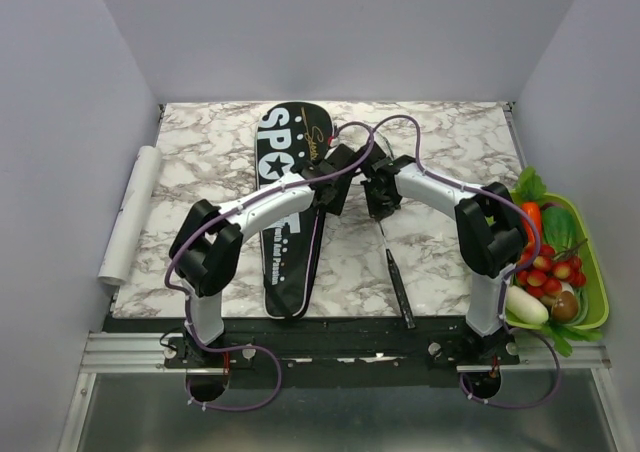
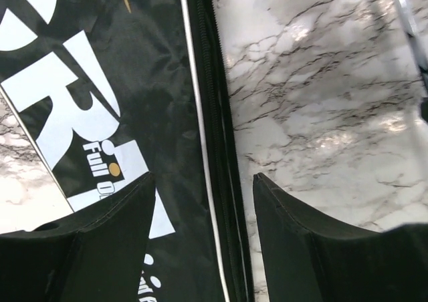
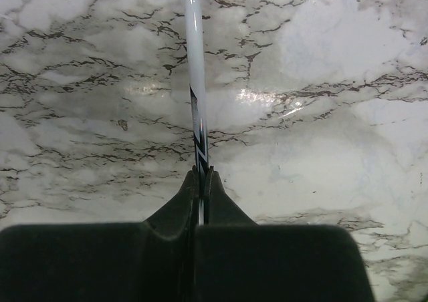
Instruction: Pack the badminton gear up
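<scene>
The long black bag (image 1: 285, 262) lettered SPORT in white lies lengthwise left of the table's middle. My left gripper (image 1: 330, 194) hovers over its right edge. In the left wrist view the left gripper (image 2: 204, 178) stands open, its fingers either side of the bag's (image 2: 134, 81) zipped edge with nothing pinched. My right gripper (image 1: 381, 204) is just right of the bag. It (image 3: 201, 175) is shut on a racket's thin shaft (image 3: 194, 61). That racket's black stem (image 1: 400, 290) points to the near table edge. Its hoop is not plainly visible.
A white roll (image 1: 130, 212) lies along the table's left edge. A green tray (image 1: 600, 282) of toy vegetables stands beyond the right edge, next to the right arm. Purple cables loop over both arms near the bag's top.
</scene>
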